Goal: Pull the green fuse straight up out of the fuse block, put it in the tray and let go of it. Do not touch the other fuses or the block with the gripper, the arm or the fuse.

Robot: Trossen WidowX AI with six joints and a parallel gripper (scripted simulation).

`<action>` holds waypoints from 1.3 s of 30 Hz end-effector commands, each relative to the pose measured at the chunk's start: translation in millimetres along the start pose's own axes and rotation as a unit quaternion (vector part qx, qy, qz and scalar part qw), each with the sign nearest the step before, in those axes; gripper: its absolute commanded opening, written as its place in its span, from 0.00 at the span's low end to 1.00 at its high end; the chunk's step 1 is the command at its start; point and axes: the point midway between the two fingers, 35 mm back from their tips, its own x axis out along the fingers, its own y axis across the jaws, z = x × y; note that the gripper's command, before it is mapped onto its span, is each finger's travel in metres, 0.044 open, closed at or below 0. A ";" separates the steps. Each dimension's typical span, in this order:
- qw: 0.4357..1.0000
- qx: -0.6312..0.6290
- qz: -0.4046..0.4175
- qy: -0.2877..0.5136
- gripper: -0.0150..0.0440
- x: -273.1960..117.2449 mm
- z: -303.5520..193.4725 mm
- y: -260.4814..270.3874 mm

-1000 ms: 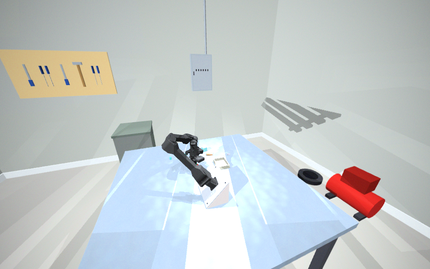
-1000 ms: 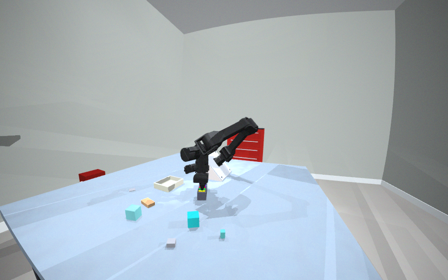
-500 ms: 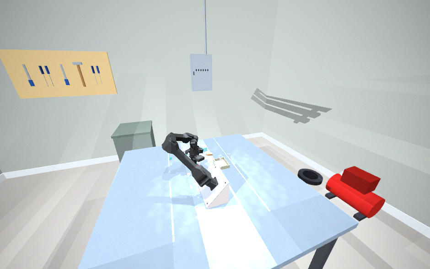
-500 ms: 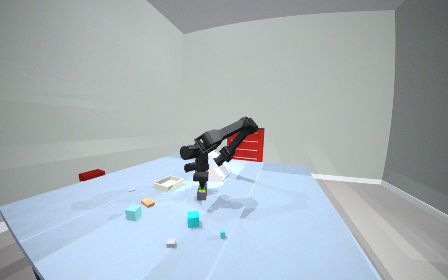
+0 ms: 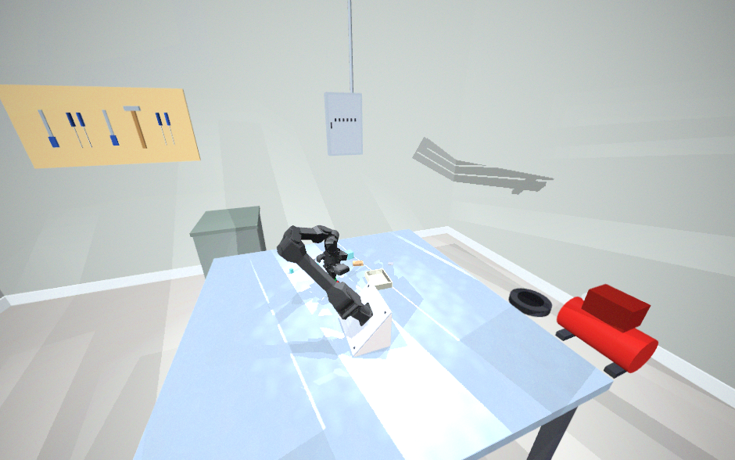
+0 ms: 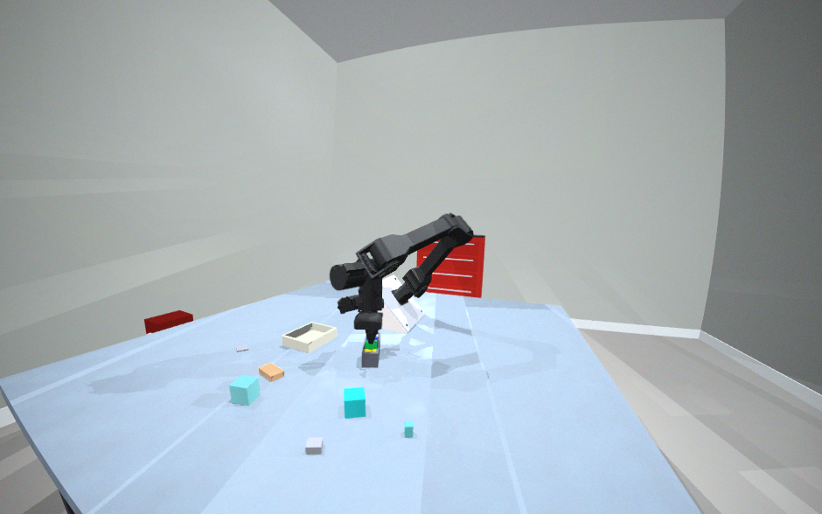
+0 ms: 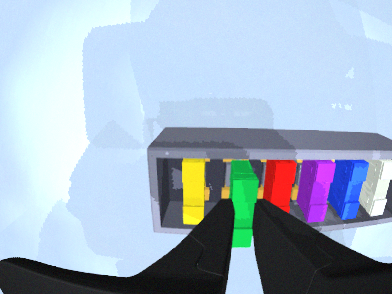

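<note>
My gripper (image 7: 241, 209) (image 6: 371, 339) is shut on the green fuse (image 7: 243, 219) (image 6: 371, 345), one finger on each side. The fuse stands higher than its neighbours, and its near end shows over the near wall of the dark grey fuse block (image 7: 275, 141) (image 6: 370, 360). Whether its lower end is clear of the slot is hidden. The yellow fuse (image 7: 193, 187) (image 6: 369, 350) sits in the block to its left, the red fuse (image 7: 280, 182) to its right, close to the right finger. The cream tray (image 5: 382, 285) (image 6: 296, 342) stands apart from the block and looks empty.
Purple (image 7: 314, 192), blue (image 7: 349, 192) and white (image 7: 376, 195) fuses sit further right in the block. A white sloped panel (image 5: 381, 330) (image 6: 393, 315) stands near the arm. Cyan cubes (image 6: 245, 390) (image 6: 354, 403) and an orange block (image 6: 271, 371) lie on the table.
</note>
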 end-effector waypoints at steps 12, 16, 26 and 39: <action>1.000 -0.002 0.000 -0.003 0.25 -9.1 0.6 0.5; 1.000 -0.002 0.000 -0.002 0.25 -11.0 0.6 0.4; 1.000 -0.002 0.000 -0.002 0.25 -16.0 0.4 0.3; 1.000 -0.002 0.001 -0.002 0.25 -22.4 0.1 0.0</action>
